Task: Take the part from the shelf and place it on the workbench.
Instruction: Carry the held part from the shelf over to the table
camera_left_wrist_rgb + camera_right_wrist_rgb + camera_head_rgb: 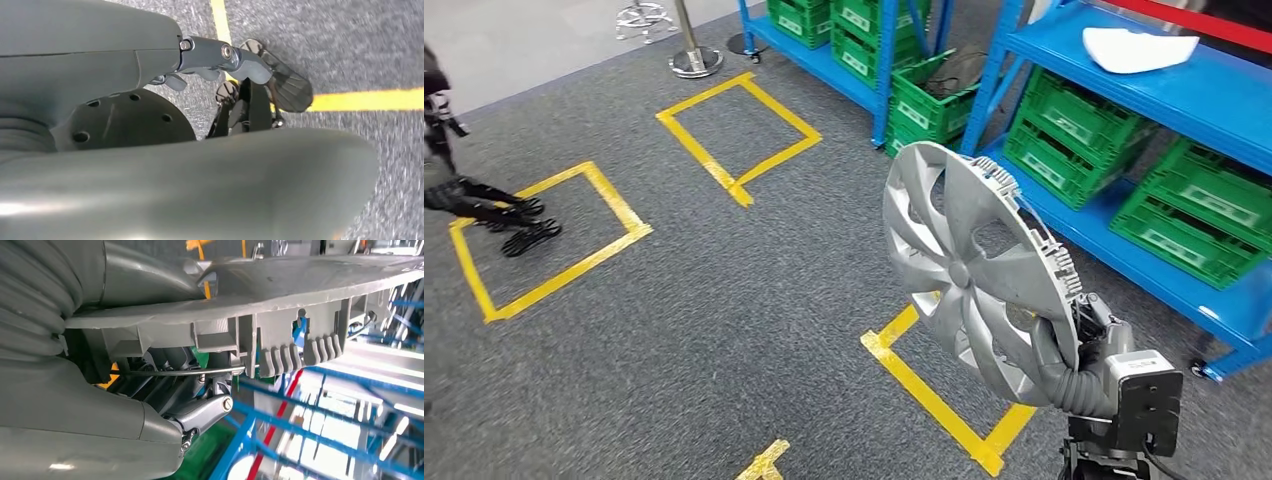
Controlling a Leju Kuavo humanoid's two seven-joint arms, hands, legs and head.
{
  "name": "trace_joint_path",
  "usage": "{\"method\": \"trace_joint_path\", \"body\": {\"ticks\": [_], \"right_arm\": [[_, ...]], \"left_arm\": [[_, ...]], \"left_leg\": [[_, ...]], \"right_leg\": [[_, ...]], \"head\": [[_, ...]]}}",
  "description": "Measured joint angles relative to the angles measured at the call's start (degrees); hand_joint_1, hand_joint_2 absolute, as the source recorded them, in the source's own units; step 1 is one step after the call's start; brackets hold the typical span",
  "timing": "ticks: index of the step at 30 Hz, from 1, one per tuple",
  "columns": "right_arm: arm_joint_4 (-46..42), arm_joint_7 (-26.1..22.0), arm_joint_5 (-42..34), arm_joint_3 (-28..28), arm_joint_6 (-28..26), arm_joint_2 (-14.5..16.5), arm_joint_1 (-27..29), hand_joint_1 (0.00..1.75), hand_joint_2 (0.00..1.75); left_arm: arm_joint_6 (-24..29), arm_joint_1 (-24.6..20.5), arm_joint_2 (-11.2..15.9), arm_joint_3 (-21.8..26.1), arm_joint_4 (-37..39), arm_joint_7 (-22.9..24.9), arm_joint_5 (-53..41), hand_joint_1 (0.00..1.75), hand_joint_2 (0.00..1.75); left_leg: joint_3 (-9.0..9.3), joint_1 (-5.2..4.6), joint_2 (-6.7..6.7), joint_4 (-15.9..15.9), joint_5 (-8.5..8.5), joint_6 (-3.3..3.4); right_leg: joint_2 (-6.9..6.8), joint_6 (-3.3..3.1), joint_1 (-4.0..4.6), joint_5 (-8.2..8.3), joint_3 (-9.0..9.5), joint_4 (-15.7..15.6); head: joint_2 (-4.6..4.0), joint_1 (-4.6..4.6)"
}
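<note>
Grey carpet point(754, 300) ran across the floor, marked with squares of yellow tape point(549, 245). Far on the left another robot's legs stood in one of those squares. The left hand point(509, 215) hung low over the carpet; its dark fingers point(529, 238) looked loosely curled with nothing in them, as fits an arm with no share in the carrying. Towards the right, the silver plastic wheel cover point(969, 270) was already off the shelving and carried in the air, tilted nearly upright, its spoked face turned left. The right hand point(1074, 340) gripped it at the lower rim, thumb on the face side and fingers point(200, 412) behind among the clips, a pinch that I judged kept the broad disc clear of the legs. Behind stood the blue steel shelf point(1164, 85), with green plastic crates point(1074, 125) on its lower tier. No desk was in sight.
</note>
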Motion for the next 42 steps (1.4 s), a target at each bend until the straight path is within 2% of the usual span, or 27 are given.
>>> {"method": "trace_joint_path", "body": {"ticks": [2,4,5,7,8,10,12,14,15,16,17,19,20,21,22,23,24,25,27,29,30,31,33,35,38,40,42], "right_arm": [[0.2,0.1,-0.2,0.0,-0.3,0.1,-0.1,1.75,1.75],[0.2,0.2,-0.8,-0.3,-0.8,0.2,-0.5,1.75,1.75],[0.2,0.4,-1.3,-0.6,-1.0,0.1,-0.9,1.75,1.75],[0.2,0.7,-1.8,-1.2,-1.2,0.1,-1.8,1.75,1.75],[0.2,0.8,-2.0,-1.4,-1.3,0.1,-2.2,1.75,1.75],[0.2,1.1,-2.0,-1.8,-1.4,0.0,-2.6,1.75,1.75],[0.2,1.4,-1.6,-2.0,-1.6,-0.1,-2.7,1.75,1.75],[0.3,2.0,-1.0,-2.0,-1.7,-0.1,-2.7,1.75,1.75],[0.3,2.3,-0.8,-2.0,-1.8,-0.1,-2.7,1.75,1.75],[0.3,2.7,-0.5,-2.0,-1.9,-0.1,-2.8,1.75,1.75],[0.3,3.1,-0.3,-2.0,-1.9,-0.1,-3.0,1.75,1.75],[0.3,4.1,0.2,-2.0,-1.9,-0.2,-3.7,1.75,1.75],[0.2,4.4,0.4,-1.9,-2.0,-0.2,-4.1,1.75,1.75],[0.2,4.7,0.5,-1.8,-2.0,-0.2,-4.5,1.75,1.75],[0.1,4.8,0.6,-1.8,-2.0,-0.2,-4.8,1.75,1.75],[0.1,5.0,0.6,-1.8,-2.0,-0.2,-5.0,1.75,1.75],[0.1,5.0,0.6,-1.7,-2.0,-0.2,-5.2,1.75,1.75],[0.1,5.1,0.6,-1.7,-2.1,-0.2,-5.4,1.75,1.75],[0.0,5.1,0.7,-1.6,-2.1,-0.2,-5.5,1.75,1.75],[0.0,5.2,0.7,-1.5,-2.1,-0.2,-5.5,1.75,1.75],[0.1,5.4,0.7,-1.4,-2.1,-0.2,-5.5,1.75,1.75],[0.1,5.6,0.7,-1.3,-2.1,-0.2,-5.6,1.75,1.75],[0.1,6.3,1.0,-1.0,-2.2,-0.2,-6.0,1.75,1.75],[0.1,6.8,1.5,-1.0,-2.3,-0.3,-6.4,1.75,1.75],[0.0,6.7,1.4,-1.0,-2.1,-0.5,-6.8,1.75,1.75],[0.2,5.6,0.6,-0.9,-1.6,-0.5,-7.4,1.75,1.75],[0.8,3.6,-1.1,-0.7,-1.1,-0.4,-8.2,1.75,1.75]], "left_arm": [[0.0,0.0,0.0,-0.2,0.0,0.1,-0.2,0.00,0.00],[-0.3,-0.2,0.0,-0.4,-0.1,0.2,-0.6,0.00,0.00],[-0.4,-0.3,0.0,-0.6,-0.1,0.3,-0.9,0.00,0.00],[-0.6,-0.3,0.4,-0.9,-0.1,0.4,-1.1,0.00,0.00],[-0.7,-0.3,0.5,-1.0,-0.1,0.4,-1.1,0.00,0.00],[-0.7,-0.3,0.8,-1.2,0.0,0.4,-1.2,0.00,0.00],[-0.7,-0.4,0.9,-1.3,0.0,0.5,-1.4,0.00,0.00],[-0.6,-0.4,0.9,-1.4,0.0,0.7,-1.5,0.00,0.00],[-0.5,-0.3,1.0,-1.5,0.0,0.8,-1.5,0.00,0.00],[-0.3,-0.3,1.0,-1.5,0.0,0.9,-1.4,0.00,0.00],[-0.1,-0.2,1.2,-1.5,0.0,1.1,-1.3,0.00,0.00],[0.2,-0.2,1.4,-1.6,0.0,1.4,-1.0,0.00,0.00],[0.2,-0.2,1.6,-1.6,0.0,1.4,-0.8,0.00,0.00],[0.2,-0.2,1.7,-1.6,0.0,1.5,-0.7,0.00,0.00],[0.2,-0.1,1.9,-1.6,0.0,1.5,-0.6,0.00,0.00],[0.2,0.1,2.0,-1.6,0.0,1.5,-0.6,0.00,0.00],[0.2,0.2,2.2,-1.6,0.1,1.5,-0.6,0.00,0.00],[0.2,0.3,2.4,-1.6,0.1,1.5,-0.6,0.00,0.00],[0.2,0.3,2.6,-1.6,0.1,1.5,-0.6,0.00,0.00],[0.2,0.3,2.7,-1.6,0.1,1.5,-0.5,0.00,0.00],[0.3,0.3,2.8,-1.6,0.1,1.5,-0.4,0.00,0.00],[0.4,0.3,2.9,-1.6,0.1,1.6,-0.3,0.00,0.00],[0.6,0.4,3.1,-1.6,0.1,2.0,0.1,0.00,0.00],[0.9,0.3,3.2,-1.5,0.0,2.4,0.5,0.00,0.00],[1.3,0.4,3.4,-1.4,0.1,2.1,1.5,0.00,0.00],[0.9,0.5,3.5,-1.2,0.1,1.0,2.2,0.00,0.00],[0.0,0.4,3.6,-1.0,0.1,-0.8,2.6,0.00,0.00]], "left_leg": [[4.28,0.41,1.91,-7.5,2.80,-0.72],[7.46,0.34,3.30,-12.8,3.87,-0.39],[7.73,0.11,3.29,-13.3,3.71,0.12],[7.39,-0.11,1.89,-13.2,4.04,1.28],[7.23,-0.15,1.26,-13.2,4.24,1.71],[7.06,-0.20,-0.02,-13.3,4.60,2.47],[6.73,-0.61,-1.55,-13.3,4.86,3.02],[6.42,-1.15,-3.27,-13.2,5.08,3.39],[6.33,-1.38,-4.15,-13.2,5.18,3.50],[6.29,-1.55,-5.01,-13.2,5.28,3.58],[6.25,-1.64,-5.84,-13.1,5.40,3.62],[5.99,-1.64,-7.22,-13.1,5.76,3.42],[5.73,-1.51,-7.80,-13.2,6.00,3.19],[5.46,-1.36,-8.37,-13.2,6.26,2.88],[5.23,-1.23,-9.06,-13.4,6.54,2.51],[4.88,-1.22,-8.91,-13.2,6.60,2.29],[4.38,-1.36,-7.73,-12.6,6.15,2.09],[3.49,-1.48,-5.91,-11.0,5.11,1.90],[0.60,-1.38,-1.91,-4.7,1.61,1.49],[-1.88,-0.77,-0.61,1.1,-0.73,0.88],[-1.83,-0.44,-0.33,1.5,-0.58,0.57],[-0.55,-0.13,0.06,-0.3,0.44,0.25],[4.27,0.13,2.06,-7.8,2.91,-0.22],[7.39,-0.02,3.46,-12.5,3.75,0.21],[7.30,-0.32,1.86,-12.9,4.01,1.63],[7.16,-0.24,0.53,-13.1,4.38,2.35],[6.94,-0.31,-0.78,-13.2,4.66,2.89]], "right_leg": [[-1.34,0.87,-0.35,-0.37,-0.07,0.5],[-2.38,1.99,-0.37,-0.90,-0.46,1.2],[-2.85,2.52,-0.34,-0.99,-0.48,1.4],[-3.69,3.37,-0.60,-0.95,-0.18,1.4],[-3.23,3.73,-0.81,-1.27,-0.28,1.8],[-0.36,3.94,-1.02,-3.74,-1.98,5.3],[2.53,3.49,-0.71,-7.63,-5.76,13.4],[3.36,2.77,-0.18,-9.23,-8.76,19.2],[3.54,2.28,0.11,-8.36,-8.78,18.9],[3.88,1.76,0.39,-6.63,-7.76,16.4],[4.87,1.17,0.66,-4.50,-5.95,12.3],[7.66,0.32,0.96,-1.89,-2.68,5.2],[8.52,0.08,1.12,-1.44,-1.79,3.4],[8.58,-0.08,1.27,-1.45,-1.54,3.0],[7.85,-0.26,1.47,-1.12,-1.34,2.6],[7.05,-0.46,1.41,-0.74,-1.13,2.1],[6.28,-0.68,1.34,-0.34,-0.86,1.5],[5.43,-0.90,1.22,0.04,-0.62,0.8],[3.73,-1.14,1.17,0.35,-0.46,0.2],[1.88,-1.11,1.12,0.34,-0.65,0.3],[0.99,-0.99,1.04,0.31,-0.72,0.3],[0.14,-0.78,0.92,0.23,-0.78,0.4],[-1.32,-0.01,0.76,-0.19,-0.87,1.1],[-2.50,0.98,0.81,-0.73,-1.02,1.9],[-3.96,2.14,0.57,-0.84,-1.00,2.2],[-1.97,2.74,0.15,-2.37,-2.02,4.2],[1.59,2.96,-0.11,-5.66,-4.92,10.4]], "head": [[0.00,-0.40],[0.00,-0.76],[0.00,-0.73],[0.00,-0.33],[0.00,-0.13],[0.00,0.43],[0.00,1.20],[0.00,1.70],[0.00,1.82],[0.00,1.90],[0.00,1.97],[0.00,1.92],[0.00,1.94],[0.00,1.97],[0.00,2.07],[0.00,2.13],[0.00,2.01],[0.00,1.78],[0.00,1.22],[0.00,0.90],[0.00,0.78],[0.00,0.65],[0.00,0.35],[0.00,0.22],[0.00,0.60],[0.00,0.94],[0.00,1.56]]}}
